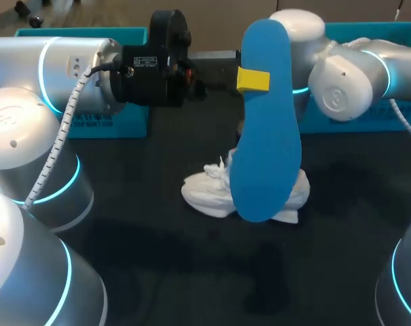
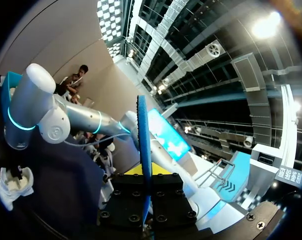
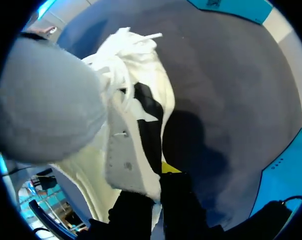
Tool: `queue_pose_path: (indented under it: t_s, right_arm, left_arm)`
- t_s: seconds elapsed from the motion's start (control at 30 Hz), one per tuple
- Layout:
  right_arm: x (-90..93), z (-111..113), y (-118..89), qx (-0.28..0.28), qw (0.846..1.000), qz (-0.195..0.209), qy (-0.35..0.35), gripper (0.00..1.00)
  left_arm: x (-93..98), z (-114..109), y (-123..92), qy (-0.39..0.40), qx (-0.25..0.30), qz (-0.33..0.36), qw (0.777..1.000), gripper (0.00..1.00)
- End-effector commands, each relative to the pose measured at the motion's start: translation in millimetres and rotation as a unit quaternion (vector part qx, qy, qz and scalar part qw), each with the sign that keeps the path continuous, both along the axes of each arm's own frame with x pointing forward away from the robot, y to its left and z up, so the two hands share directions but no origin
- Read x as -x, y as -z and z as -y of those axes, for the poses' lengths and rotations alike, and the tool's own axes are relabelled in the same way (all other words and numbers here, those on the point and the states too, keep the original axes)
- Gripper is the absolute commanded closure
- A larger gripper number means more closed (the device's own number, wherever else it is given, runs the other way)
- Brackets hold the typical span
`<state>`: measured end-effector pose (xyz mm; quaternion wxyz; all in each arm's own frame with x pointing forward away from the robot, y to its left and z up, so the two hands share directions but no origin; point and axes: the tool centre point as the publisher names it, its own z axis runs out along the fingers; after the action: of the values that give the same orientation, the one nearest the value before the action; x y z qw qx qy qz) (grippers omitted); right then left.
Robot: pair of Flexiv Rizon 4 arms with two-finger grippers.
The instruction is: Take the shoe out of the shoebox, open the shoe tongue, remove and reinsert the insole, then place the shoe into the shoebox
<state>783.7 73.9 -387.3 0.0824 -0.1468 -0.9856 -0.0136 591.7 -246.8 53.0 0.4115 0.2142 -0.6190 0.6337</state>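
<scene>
- The left gripper (image 2: 144, 192) pinches the blue insole (image 1: 266, 136) and holds it up in the air, right above the shoe.
- The white shoe (image 1: 212, 193) lies in the middle of the bench (image 1: 157, 258), nearer than the blue shoebox (image 1: 83, 125).
- The right gripper (image 3: 155, 200) pinches the rim of the shoe's opening.
- The insole looks light and bendy, so I would grip its edge near the middle.
- The shoe looks soft, so its rim needs a firm hold.
</scene>
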Motion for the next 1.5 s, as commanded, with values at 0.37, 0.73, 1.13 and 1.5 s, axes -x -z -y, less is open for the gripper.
queue_pose_path:
  t_s: [0.37, 0.73, 1.13, 1.5]
  right_arm:
    - [6.7, -13.1, -24.2, -0.046, 0.98, -0.048, 0.185, 1.0]
    - [19.4, -18.0, -31.3, -0.085, 0.931, -0.013, 0.353, 1.0]
    - [20.9, -24.6, -30.9, -0.082, 0.933, -0.017, 0.351, 1.0]
    - [20.9, -24.6, -30.9, -0.082, 0.933, -0.017, 0.351, 1.0]
  left_arm:
    - [1.3, -0.3, 0.9, -0.001, 0.0, 0.0, 1.0, 1.0]
    - [1.3, -0.3, 0.9, -0.001, 0.0, 0.0, 1.0, 1.0]
    - [1.3, -0.3, 0.9, -0.001, 0.0, 0.0, 1.0, 1.0]
    - [1.3, -0.3, 0.9, -0.001, 0.0, 0.0, 1.0, 1.0]
